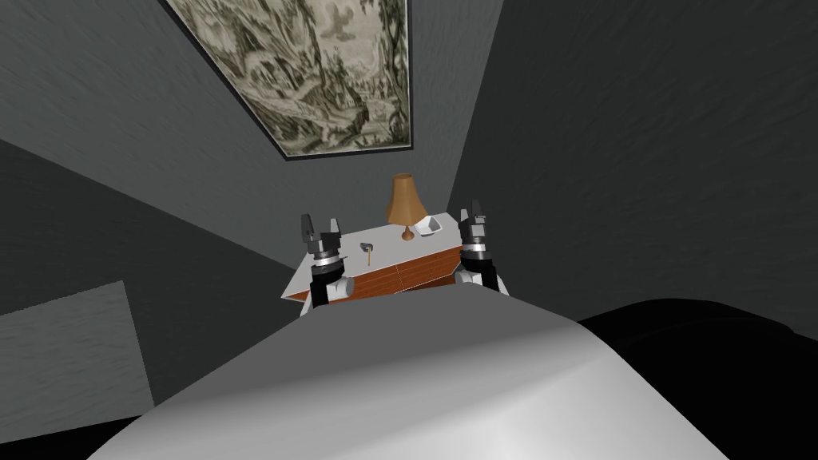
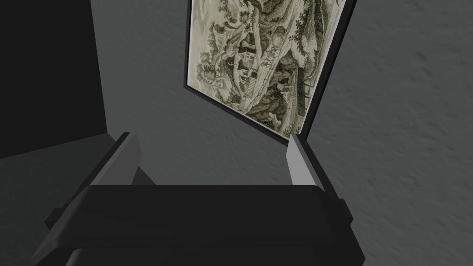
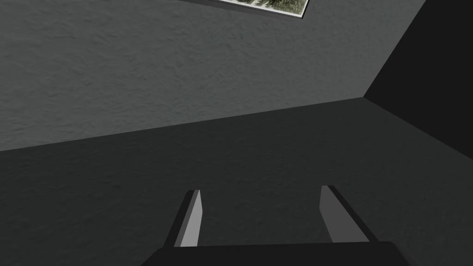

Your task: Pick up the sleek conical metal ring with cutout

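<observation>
The left gripper [image 1: 319, 226] and right gripper [image 1: 474, 214] are held raised at the near edge of the cabinet [image 1: 415, 274], each with its 2 fingers spread and nothing between them. The ring [image 1: 429, 226] is judged to be the small dark grey piece on the cabinet top, left of the lamp [image 1: 405, 204] and nearer the left gripper. That gripper should be tipped down over it, the lamp kept clear, and the rim pinched only once squarely sighted. A small tool [image 1: 368, 251] may be left alone.
</observation>
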Tool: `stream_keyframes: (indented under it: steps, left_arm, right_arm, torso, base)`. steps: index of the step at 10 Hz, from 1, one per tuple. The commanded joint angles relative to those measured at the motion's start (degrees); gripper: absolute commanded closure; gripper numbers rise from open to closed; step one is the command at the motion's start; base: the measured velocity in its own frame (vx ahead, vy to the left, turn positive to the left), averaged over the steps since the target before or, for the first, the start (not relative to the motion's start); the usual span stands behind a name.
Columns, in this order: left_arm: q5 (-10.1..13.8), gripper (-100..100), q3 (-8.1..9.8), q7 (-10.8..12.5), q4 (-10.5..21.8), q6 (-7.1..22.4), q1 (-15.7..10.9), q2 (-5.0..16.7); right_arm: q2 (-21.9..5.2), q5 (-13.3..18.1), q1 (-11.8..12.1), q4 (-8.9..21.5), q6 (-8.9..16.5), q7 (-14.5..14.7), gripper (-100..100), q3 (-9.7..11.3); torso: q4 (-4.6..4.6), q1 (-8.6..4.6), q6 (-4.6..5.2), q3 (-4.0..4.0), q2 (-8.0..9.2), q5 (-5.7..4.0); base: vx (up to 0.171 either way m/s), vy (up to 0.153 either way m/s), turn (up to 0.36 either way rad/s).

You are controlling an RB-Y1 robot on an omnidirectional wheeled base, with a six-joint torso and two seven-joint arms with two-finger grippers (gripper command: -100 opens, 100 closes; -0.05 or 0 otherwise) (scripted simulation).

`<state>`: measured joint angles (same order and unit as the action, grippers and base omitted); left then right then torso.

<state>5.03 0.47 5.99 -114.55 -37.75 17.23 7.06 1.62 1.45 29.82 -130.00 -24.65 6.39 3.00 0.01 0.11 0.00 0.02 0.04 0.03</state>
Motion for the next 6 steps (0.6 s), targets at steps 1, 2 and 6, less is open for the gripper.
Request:
stream_keyframes:
  steps: [1,2,6]
  left_arm:
    - [-0.1,-100,-0.14,-0.1,1.8,-0.2,-0.3,0.3]
    - [-0.2,-100,-0.36,-0.3,3.9,-0.3,-1.5,0.7]
    - [-0.5,-100,-0.73,-0.8,9.9,-0.5,-4.1,1.4]
  right_arm:
    - [0.0,0.0,0.0,0.0,0.0,0.0,0,0.0]
    - [0.0,0.0,0.0,0.0,0.0,0.0,0,0.0]
    - [0.0,0.0,0.0,0.0,0.0,0.0,0,0.0]
  torso:
    - [0.0,0.0,0.0,0.0,0.0,0.0]
    - [0.0,-0.02,-0.01,0.0,-0.01,-0.01]
    - [0.0,-0.04,-0.01,0.0,0.0,-0.01]
  base:
    - [-0.009,0.02,-0.01]
    - [-0.014,0.02,-0.012]
    - [-0.013,0.019,-0.013]
